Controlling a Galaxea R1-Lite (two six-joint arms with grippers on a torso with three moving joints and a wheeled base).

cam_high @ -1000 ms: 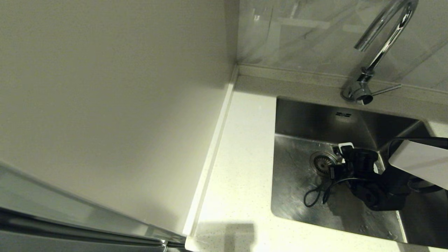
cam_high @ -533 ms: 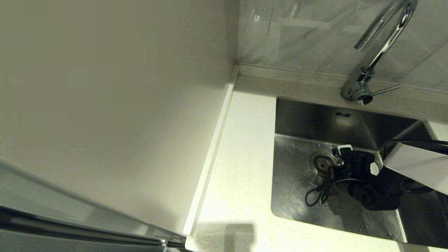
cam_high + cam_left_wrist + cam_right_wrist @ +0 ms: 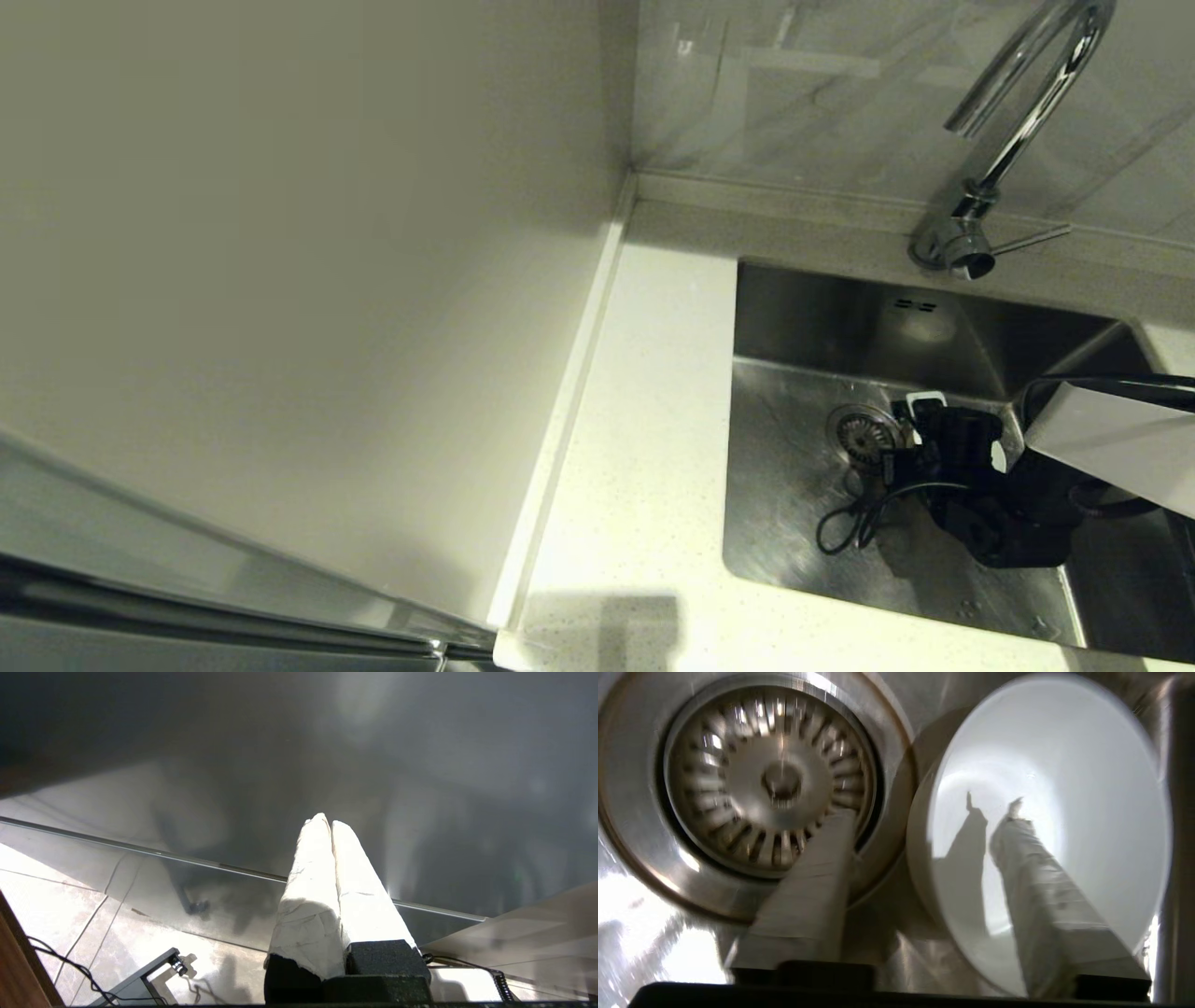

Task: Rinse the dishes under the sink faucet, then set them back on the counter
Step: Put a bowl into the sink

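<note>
The right gripper [image 3: 910, 431] is down inside the sink [image 3: 794, 485], just beside the round drain strainer [image 3: 861, 433]. In the right wrist view its two pale wrapped fingers [image 3: 808, 891] stand clearly apart, a fair gap between them: one lies over the edge of the strainer [image 3: 770, 781], the other reaches across the hollow of a small whitish bowl [image 3: 1064, 812]. The bowl's near rim sits in the gap between the fingers, so the jaws straddle that rim; neither pad can be seen pressing on it, and whether they touch it cannot be told. The bowl rests on the basin floor right next to the strainer, tilted toward the camera, and is mostly hidden by the gripper in the head view. The faucet [image 3: 1018, 121] rises behind the basin, and the counter [image 3: 644, 439] runs along the sink's left side. The left gripper [image 3: 331, 830] hangs parked low over a tiled floor [image 3: 56, 896], its white fingers pressed together with nothing between them.
</note>
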